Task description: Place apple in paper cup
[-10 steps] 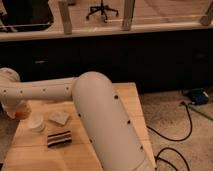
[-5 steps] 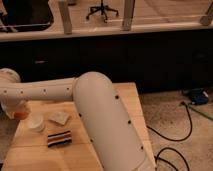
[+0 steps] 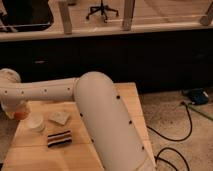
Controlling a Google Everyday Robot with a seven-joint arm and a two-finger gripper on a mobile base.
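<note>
Hanging at the table's point(image 3: 107, 107) left edge, the gripper point(image 3: 17, 111) is closing on the apple point(image 3: 21, 114), just beside the upright paper cup point(image 3: 36, 122)

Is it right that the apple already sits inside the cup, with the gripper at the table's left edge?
No. The camera view shows the apple up at the gripper, left of the cup and not inside it. The gripper is at the table's left edge.

- Apple point(image 3: 21, 114): a small, round, orange-red fruit at the far left edge of the wooden table, right under the gripper point(image 3: 16, 111) at the end of the white arm.
- Paper cup point(image 3: 36, 122): short, wide and white, standing upright, mouth up, just right of the apple and slightly nearer the camera.
</note>
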